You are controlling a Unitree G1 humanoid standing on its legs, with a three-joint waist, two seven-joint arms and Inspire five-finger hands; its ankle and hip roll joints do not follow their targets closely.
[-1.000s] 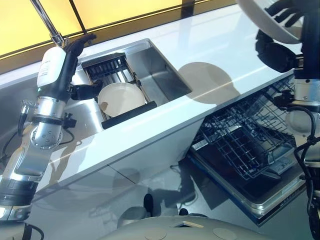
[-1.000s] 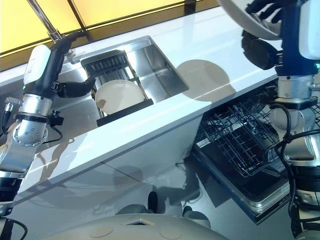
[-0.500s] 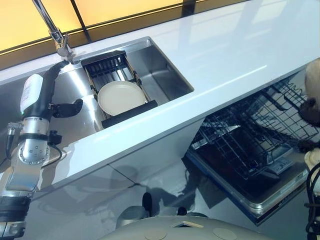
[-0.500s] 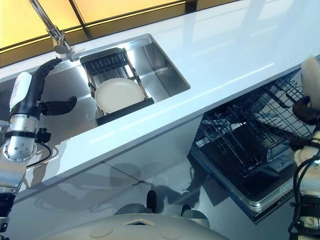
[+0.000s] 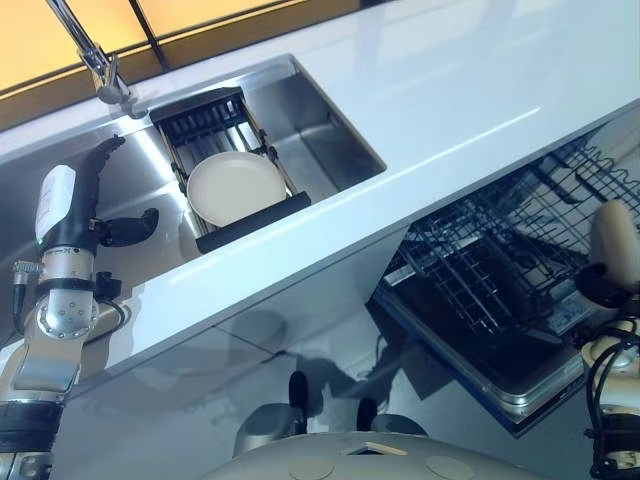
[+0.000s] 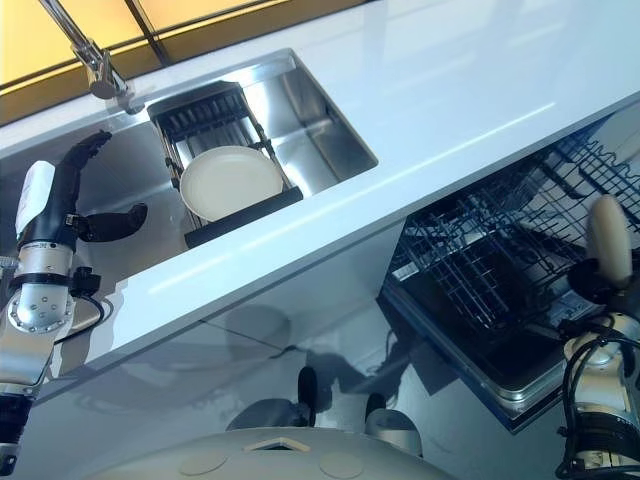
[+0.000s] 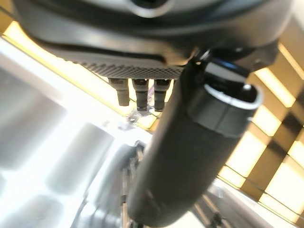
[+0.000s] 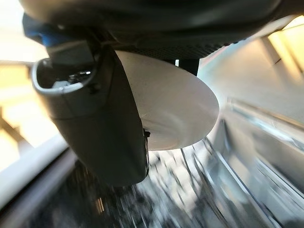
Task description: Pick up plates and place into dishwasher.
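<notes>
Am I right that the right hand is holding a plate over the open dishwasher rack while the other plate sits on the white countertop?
Not quite. The right hand does hold a plate over the dishwasher rack, but the other plate lies on the black rack across the sink, not on the countertop, as the left eye view shows.

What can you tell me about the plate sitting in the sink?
The plate is round, plain and cream-white, with a low raised rim; it looks like ceramic or plastic. It seems empty and clean. It lies nearly flat, face up, in a black slatted rack that spans the steel sink, its near edge by the rack's black front bar. Only the rack touches it. The left hand hovers beside the rack, apart from it.
</notes>
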